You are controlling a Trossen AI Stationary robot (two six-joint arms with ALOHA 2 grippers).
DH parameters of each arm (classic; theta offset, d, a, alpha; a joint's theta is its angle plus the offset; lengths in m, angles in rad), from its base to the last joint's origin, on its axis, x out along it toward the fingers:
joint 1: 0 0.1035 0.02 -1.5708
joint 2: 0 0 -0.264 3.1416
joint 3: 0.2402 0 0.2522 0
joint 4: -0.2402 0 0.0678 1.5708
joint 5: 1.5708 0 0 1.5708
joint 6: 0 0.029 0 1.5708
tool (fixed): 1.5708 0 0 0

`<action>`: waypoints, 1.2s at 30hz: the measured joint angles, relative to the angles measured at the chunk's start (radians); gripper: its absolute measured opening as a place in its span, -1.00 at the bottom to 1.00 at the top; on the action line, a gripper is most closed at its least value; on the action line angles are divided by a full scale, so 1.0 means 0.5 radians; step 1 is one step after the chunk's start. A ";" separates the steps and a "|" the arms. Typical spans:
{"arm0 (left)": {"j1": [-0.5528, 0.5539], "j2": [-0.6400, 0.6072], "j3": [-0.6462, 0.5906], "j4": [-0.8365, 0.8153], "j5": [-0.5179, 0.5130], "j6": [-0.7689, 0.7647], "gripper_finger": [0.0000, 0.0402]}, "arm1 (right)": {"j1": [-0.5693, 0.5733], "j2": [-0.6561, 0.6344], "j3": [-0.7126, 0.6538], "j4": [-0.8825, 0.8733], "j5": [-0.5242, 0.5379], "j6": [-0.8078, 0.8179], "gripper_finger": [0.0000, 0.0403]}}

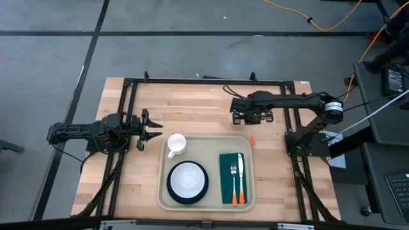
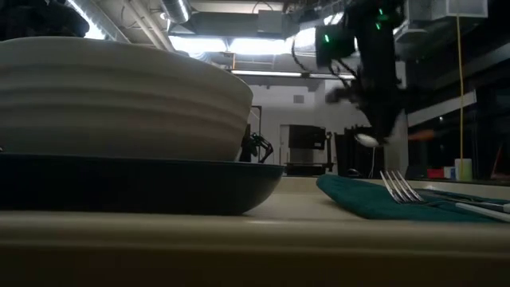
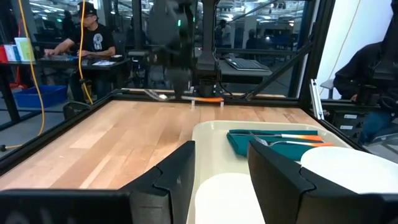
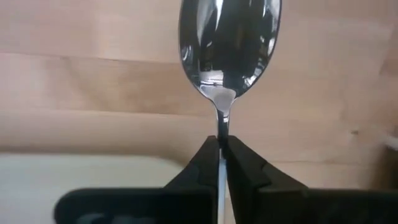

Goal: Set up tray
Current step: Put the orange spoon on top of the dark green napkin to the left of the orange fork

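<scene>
The cream tray (image 1: 163,191) lies at the table's near middle. On it are a white cup (image 1: 176,144), a white bowl (image 1: 187,179) on a dark plate, and a green napkin (image 1: 226,167) bearing a fork and an orange-handled knife. My right gripper (image 4: 221,142), just beyond the tray's far right corner (image 1: 246,118), points down and is shut on a spoon (image 3: 186,97) with an orange handle. My left gripper (image 3: 221,168) waits open and level at the table's left (image 1: 152,128), facing the cup. My right gripper pinches the spoon's thin neck (image 4: 221,124), just behind the bowl (image 4: 229,43), between its two fingers. The fingers come from above and lie across the spoon. The spoon hangs about level and clear of the table, its bowl toward the far edge, its orange handle (image 3: 210,99) toward the tray.
A black metal frame (image 1: 192,80) runs round the table's edges. Bare wooden tabletop (image 1: 192,108) lies between the tray and the far edge. In the room beyond sit people at desks (image 3: 84,37).
</scene>
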 joint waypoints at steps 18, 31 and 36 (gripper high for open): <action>0.000 0.001 0.000 0.000 0.000 0.000 -0.29 | 0.886 0.020 0.739 -0.059 0.302 0.939 -0.92; 0.000 0.001 0.000 0.000 0.001 0.000 -0.29 | 1.366 0.515 0.739 0.307 0.145 1.501 -0.92; 0.000 0.001 0.000 0.000 0.001 0.000 -0.29 | 1.375 0.693 0.739 0.416 0.005 1.515 -0.92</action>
